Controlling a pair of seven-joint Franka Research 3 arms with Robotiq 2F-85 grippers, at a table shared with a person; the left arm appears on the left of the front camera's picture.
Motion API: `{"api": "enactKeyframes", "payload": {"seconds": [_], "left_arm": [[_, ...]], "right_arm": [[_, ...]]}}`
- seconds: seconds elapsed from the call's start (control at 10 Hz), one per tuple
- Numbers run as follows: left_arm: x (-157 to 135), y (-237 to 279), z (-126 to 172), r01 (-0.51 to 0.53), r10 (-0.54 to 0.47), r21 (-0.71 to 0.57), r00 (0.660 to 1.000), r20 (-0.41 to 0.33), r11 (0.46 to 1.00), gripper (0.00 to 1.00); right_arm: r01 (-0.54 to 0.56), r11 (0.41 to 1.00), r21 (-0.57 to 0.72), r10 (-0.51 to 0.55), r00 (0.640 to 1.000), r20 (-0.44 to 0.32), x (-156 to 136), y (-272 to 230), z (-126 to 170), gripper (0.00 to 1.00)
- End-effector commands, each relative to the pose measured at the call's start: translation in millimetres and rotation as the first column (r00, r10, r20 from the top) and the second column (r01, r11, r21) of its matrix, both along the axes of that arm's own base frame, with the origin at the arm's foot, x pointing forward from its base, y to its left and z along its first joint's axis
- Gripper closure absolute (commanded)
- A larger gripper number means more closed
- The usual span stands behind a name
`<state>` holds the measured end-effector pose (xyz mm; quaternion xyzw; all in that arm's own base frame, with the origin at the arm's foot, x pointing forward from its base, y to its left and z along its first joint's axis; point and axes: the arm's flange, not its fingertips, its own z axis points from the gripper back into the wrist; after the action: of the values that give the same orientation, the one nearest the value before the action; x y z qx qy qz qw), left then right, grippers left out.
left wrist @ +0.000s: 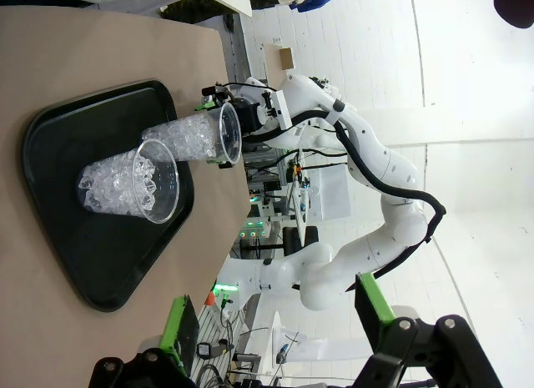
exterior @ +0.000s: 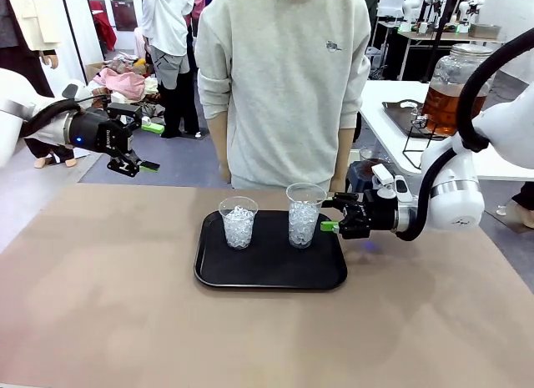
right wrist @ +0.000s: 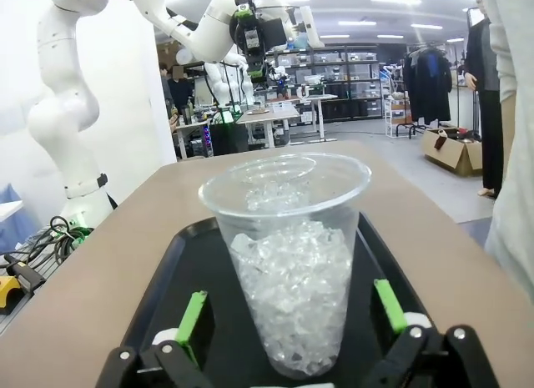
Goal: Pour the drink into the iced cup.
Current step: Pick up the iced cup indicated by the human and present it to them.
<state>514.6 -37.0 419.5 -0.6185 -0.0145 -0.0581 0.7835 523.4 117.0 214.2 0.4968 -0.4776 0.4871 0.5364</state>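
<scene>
On the black tray (exterior: pixel 209 271) stand two clear plastic cups of ice. The right gripper (exterior: pixel 327 226) is level with the right-hand cup (exterior: pixel 304 214), spread wide to either side of it and clamping nothing. The left gripper (exterior: pixel 150 146) hovers above the table's left edge, fully spread and empty. The amber drink (exterior: pixel 446 108) is in a glass dispenser jar (exterior: pixel 457 71) on a white side table (exterior: pixel 392 129), well apart.

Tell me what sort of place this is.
Likely a robotics lab or workshop, not a café: a white robot arm reaches over the table, storage shelves line the far wall, and a cardboard box sits on the open floor.
</scene>
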Motion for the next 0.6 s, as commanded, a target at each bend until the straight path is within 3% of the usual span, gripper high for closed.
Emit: {"api": "enactKeyframes", "payload": {"seconds": [0.0, 0.5], "left_arm": [[-2.3, -1.0, 2.1, -0.006, 0.006, -0.009, 1.000, 0.002, 1.000, 0.00], [-2.3, -1.0, 2.1, -0.006, 0.006, -0.009, 1.000, 0.002, 1.000, 0.00]], "right_arm": [[0.014, 1.000, 0.006, -0.013, 0.999, -0.034, 5.0, 10.4, 1.2, 0.00], [0.009, 1.000, 0.007, -0.009, 0.999, -0.046, 1.0, 19.2, 3.6, 0.00]]}}
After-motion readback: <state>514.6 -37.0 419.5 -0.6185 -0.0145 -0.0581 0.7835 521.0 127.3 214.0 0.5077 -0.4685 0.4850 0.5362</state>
